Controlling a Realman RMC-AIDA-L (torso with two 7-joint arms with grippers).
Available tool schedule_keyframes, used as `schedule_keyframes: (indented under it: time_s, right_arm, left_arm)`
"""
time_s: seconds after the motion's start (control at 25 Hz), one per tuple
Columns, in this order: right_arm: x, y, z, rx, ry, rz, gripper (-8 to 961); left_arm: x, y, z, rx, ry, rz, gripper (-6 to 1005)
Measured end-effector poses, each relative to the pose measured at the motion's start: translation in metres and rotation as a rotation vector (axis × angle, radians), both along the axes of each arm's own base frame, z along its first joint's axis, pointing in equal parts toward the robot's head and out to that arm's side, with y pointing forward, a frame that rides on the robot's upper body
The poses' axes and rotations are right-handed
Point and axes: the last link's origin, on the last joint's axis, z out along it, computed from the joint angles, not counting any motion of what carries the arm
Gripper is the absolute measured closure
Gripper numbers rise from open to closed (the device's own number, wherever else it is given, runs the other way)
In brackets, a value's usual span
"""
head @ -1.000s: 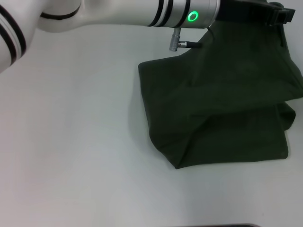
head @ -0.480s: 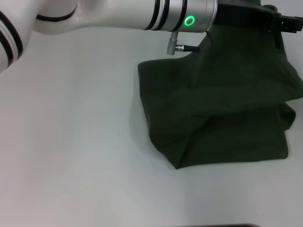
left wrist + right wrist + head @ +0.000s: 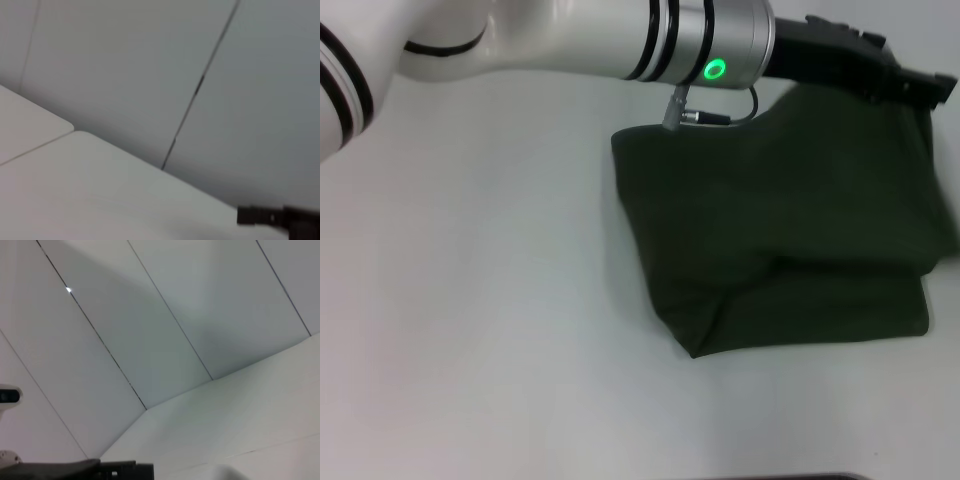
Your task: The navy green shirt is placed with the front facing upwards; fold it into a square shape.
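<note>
The navy green shirt (image 3: 790, 230) lies on the right half of the white desk (image 3: 470, 300), a dark olive, matte cloth folded over itself into a rough block. Its left edge runs fairly straight, its near edge slants down to a blunt corner, and a soft crease crosses the lower part where one layer overlaps another. The far right part of the cloth rises toward the left claw (image 3: 920, 88), whose black housing reaches across the far edge of the scene from a glossy white arm with silver rings and a green light. Whether that claw is spread or pinching the cloth cannot be told. The right claw does not show in the head view. The wrist views show pale wall panels with thin dark seams, the white desk and black parts of the claws.
</note>
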Motion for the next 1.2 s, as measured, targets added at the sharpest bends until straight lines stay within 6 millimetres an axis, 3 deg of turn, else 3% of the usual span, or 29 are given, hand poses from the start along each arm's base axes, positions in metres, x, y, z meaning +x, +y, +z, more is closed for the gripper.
schedule_keyframes:
  time_s: [0.28, 0.6, 0.96, 1.2]
  right_arm:
    - [0.0, 0.0, 0.0, 0.003, 0.001, -0.002, 53]
    - [0.004, 0.001, 0.002, 0.002, -0.004, -0.029, 53]
    - [0.0, 0.014, 0.034, -0.078, 0.02, -0.082, 54]
    - [-0.01, 0.023, 0.041, -0.231, 0.077, -0.117, 53]
  left_arm:
    - [-0.01, -0.001, 0.0, 0.016, 0.022, -0.026, 49]
    - [-0.021, -0.01, 0.027, 0.018, -0.094, -0.04, 49]
    - [-0.069, -0.026, 0.079, 0.016, -0.266, -0.098, 49]
    - [-0.104, -0.038, 0.092, 0.081, -0.29, -0.129, 49]
